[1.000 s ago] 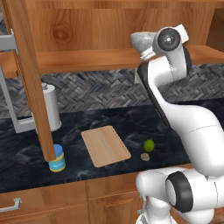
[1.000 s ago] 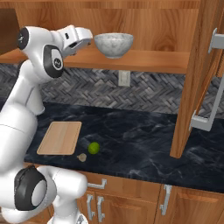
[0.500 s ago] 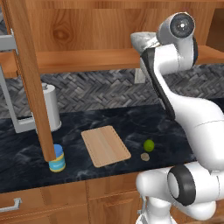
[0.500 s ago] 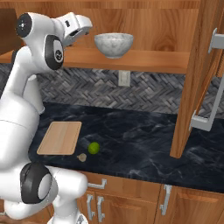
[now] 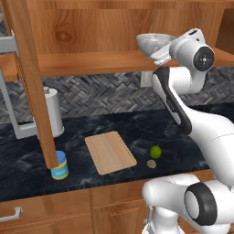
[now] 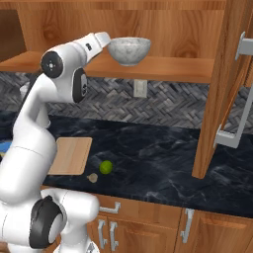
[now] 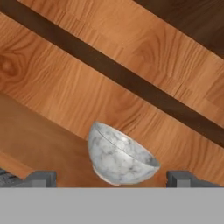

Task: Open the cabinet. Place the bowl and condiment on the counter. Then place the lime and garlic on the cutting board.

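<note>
Bowl (image 6: 129, 50) stands upright on the cabinet (image 6: 148, 69) shelf, upper centre; arm raised, gripper (image 7: 109, 179) level with it, fingers spread, holding nothing.

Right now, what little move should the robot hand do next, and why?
Probably ease the gripper forward until its open fingers sit on either side of the bowl, then close. The cabinet doors are already open, the bowl sits on the shelf just ahead of the hand, and the condiment is already on the counter.
</note>
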Motion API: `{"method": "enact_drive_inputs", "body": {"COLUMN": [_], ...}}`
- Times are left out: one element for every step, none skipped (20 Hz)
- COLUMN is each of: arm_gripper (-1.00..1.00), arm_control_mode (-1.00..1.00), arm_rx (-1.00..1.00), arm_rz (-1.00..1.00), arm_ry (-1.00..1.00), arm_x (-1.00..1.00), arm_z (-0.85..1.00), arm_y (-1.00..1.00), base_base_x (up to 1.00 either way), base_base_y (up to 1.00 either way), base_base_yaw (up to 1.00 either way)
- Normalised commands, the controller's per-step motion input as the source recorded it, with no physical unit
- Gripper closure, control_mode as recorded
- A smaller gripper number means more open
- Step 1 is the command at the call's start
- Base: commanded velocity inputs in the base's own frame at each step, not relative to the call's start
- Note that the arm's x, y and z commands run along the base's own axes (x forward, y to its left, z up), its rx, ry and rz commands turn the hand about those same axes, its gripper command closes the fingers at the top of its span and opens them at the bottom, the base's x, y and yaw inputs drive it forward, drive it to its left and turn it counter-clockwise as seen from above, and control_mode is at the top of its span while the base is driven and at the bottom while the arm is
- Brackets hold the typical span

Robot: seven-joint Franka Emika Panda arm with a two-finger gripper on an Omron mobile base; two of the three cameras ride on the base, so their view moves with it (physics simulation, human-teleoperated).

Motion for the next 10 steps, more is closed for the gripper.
{"method": "enact_drive_inputs", "body": {"arm_gripper": [-1.0,-1.0,-1.0,-1.0,-1.0,-1.0,-1.0,-1.0,-1.0,-1.0], "arm_control_mode": [-1.0,-1.0,-1.0,-1.0,-1.0,-1.0,-1.0,-1.0,-1.0,-1.0], "arm_rx": [0.0,0.0,0.0,0.0,0.0,0.0,0.0,0.0,0.0,-0.01], "arm_rz": [0.03,0.01,0.0,0.0,0.0,0.0,0.0,0.0,-0.01,-0.04], "arm_ry": [0.09,0.17,0.22,0.21,0.22,0.25,0.27,0.29,0.32,0.28], "arm_x": [0.27,0.26,0.19,0.19,0.06,0.09,0.01,0.0,0.0,0.0], "arm_z": [0.44,0.54,0.55,0.59,0.58,0.52,0.42,0.39,0.26,0.17], "arm_y": [-0.03,0.0,0.0,0.0,0.0,0.0,0.0,0.03,0.01,0.04], "base_base_x": [0.0,0.0,0.0,0.0,0.0,0.0,0.0,0.0,0.0,0.0], "base_base_y": [0.0,0.0,0.0,0.0,0.0,0.0,0.0,0.0,0.0,0.0], "base_base_yaw": [0.0,0.0,0.0,0.0,0.0,0.0,0.0,0.0,0.0,0.0]}}
